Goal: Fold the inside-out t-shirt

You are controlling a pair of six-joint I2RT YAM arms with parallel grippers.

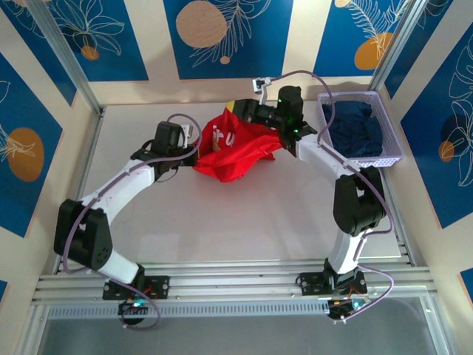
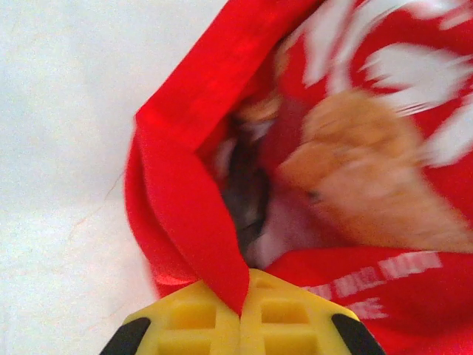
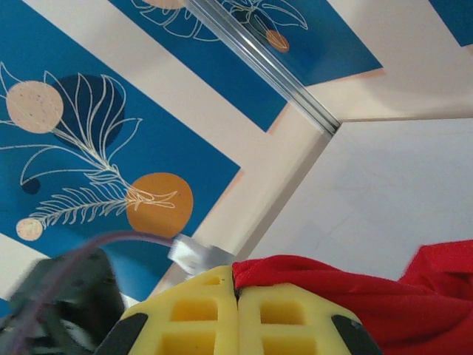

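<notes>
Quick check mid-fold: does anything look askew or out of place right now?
The t-shirt is bunched in a crumpled wad between the arms, not spread flat. The left gripper and right gripper each pinch its red cloth with shut fingers. Nothing looks spilled or damaged.

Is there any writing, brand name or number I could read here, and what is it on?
Large white lettering on the red t-shirt, beside the teddy-bear picture: blurred, unreadable.
Small white line of lettering lower on the t-shirt: blurred, unreadable.
White marks on the t-shirt in the top view: too small to read.
Blue wall panels: leaf drawings only, no words.
</notes>
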